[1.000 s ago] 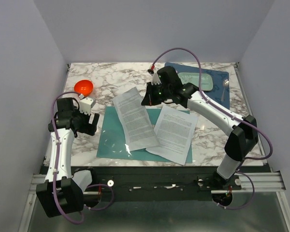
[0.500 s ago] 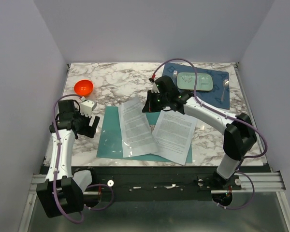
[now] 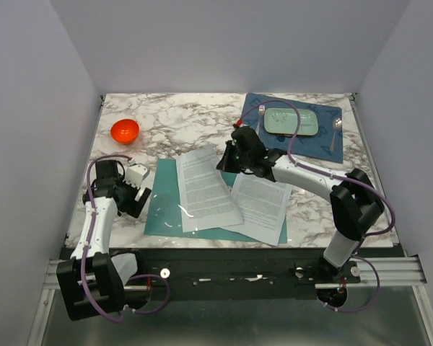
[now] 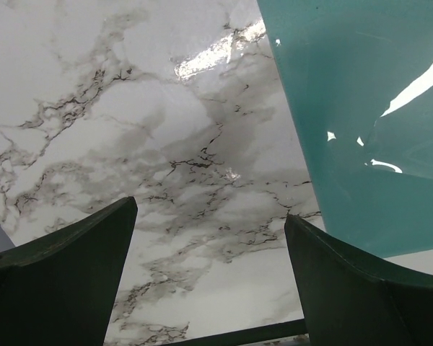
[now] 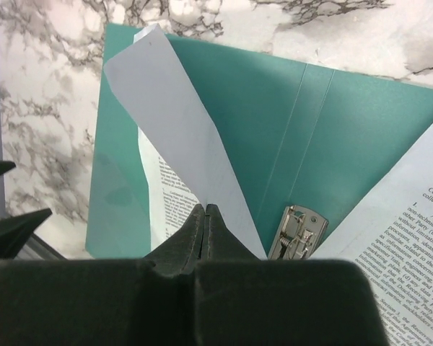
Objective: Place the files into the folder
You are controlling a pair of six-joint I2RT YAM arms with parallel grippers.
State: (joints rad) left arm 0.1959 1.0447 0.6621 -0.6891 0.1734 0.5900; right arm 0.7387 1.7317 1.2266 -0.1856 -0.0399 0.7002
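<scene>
Right gripper [image 5: 206,209] is pinched shut on the far edge of one printed sheet [image 3: 208,189], with that end lifted and curled. The sheet lies slanted across the middle of the open teal folder [image 3: 162,205]. Second sheet [image 3: 261,205] lies flat on the folder's right leaf. Metal clip [image 5: 297,231] is exposed at the spine. Left gripper [image 4: 209,274] is wide open and holds nothing, over the marble table [image 4: 130,130] just left of the folder.
</scene>
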